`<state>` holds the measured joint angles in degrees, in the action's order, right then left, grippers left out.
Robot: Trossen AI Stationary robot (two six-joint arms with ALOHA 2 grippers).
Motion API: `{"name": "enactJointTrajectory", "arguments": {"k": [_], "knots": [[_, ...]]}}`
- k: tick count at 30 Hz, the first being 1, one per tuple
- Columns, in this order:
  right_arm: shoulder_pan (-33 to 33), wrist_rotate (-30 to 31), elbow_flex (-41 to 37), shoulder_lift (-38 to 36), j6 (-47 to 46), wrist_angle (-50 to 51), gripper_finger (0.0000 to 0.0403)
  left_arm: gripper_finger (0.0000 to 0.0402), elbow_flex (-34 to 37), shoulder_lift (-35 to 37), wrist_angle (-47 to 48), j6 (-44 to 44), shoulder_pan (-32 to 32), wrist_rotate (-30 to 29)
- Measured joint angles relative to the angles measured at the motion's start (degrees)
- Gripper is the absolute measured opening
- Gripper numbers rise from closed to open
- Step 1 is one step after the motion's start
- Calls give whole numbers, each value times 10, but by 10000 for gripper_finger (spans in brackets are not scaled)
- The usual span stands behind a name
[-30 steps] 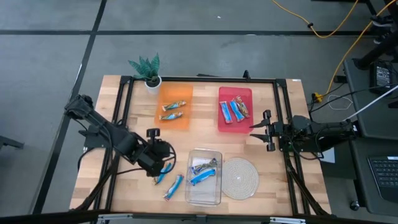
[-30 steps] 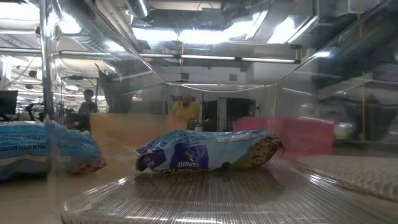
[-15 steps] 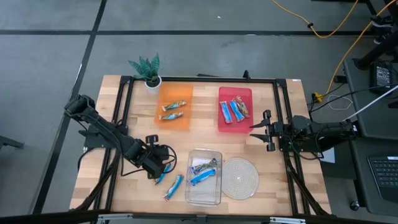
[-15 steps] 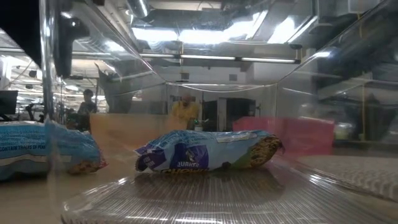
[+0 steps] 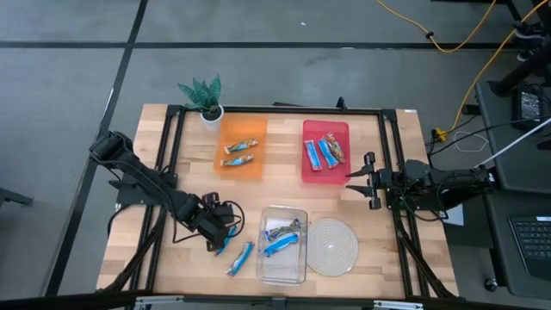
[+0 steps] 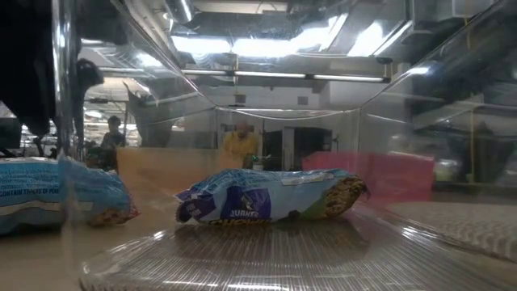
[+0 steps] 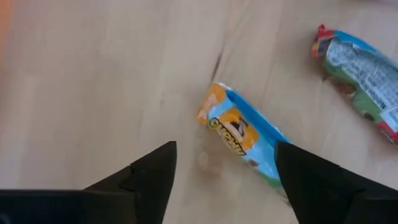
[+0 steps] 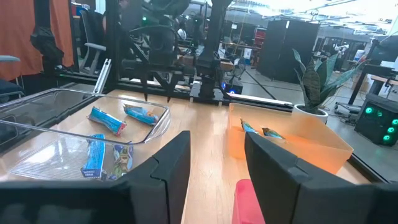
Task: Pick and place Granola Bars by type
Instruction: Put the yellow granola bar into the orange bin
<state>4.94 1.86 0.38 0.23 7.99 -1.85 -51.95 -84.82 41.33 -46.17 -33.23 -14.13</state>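
Observation:
My left gripper is open, low over a blue-wrapped granola bar that lies flat on the wood; in the left wrist view the bar lies just ahead of the gap between my two fingers. A second blue bar lies nearby and also shows in the left wrist view. More bars lie in the clear tray, the orange tray and the red tray. My right gripper is open and empty beside the red tray.
A round woven mat lies right of the clear tray. A small potted plant stands at the far left corner. A black frame runs around the table. Bare wood lies between the trays and the left gripper.
My left gripper has moved toward the table's near edge, going down toward the blue bar on the wood. The bars have stayed where they were.

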Motion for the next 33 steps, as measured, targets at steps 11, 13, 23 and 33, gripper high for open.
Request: {"name": "enactJointTrajectory", "arguments": {"k": [11, 13, 23, 33], "knots": [[0, 0, 0, 0, 0, 0, 155, 298, 95, 0, -149, -11, 0, 89], [0, 0, 0, 0, 0, 0, 155, 298, 106, 0, -164, -12, 0, 93], [0, 0, 0, 0, 0, 0, 155, 277, 140, 0, -193, -26, 0, 79], [0, 0, 0, 0, 0, 0, 155, 149, 141, 0, -193, -26, 0, 81]]}}
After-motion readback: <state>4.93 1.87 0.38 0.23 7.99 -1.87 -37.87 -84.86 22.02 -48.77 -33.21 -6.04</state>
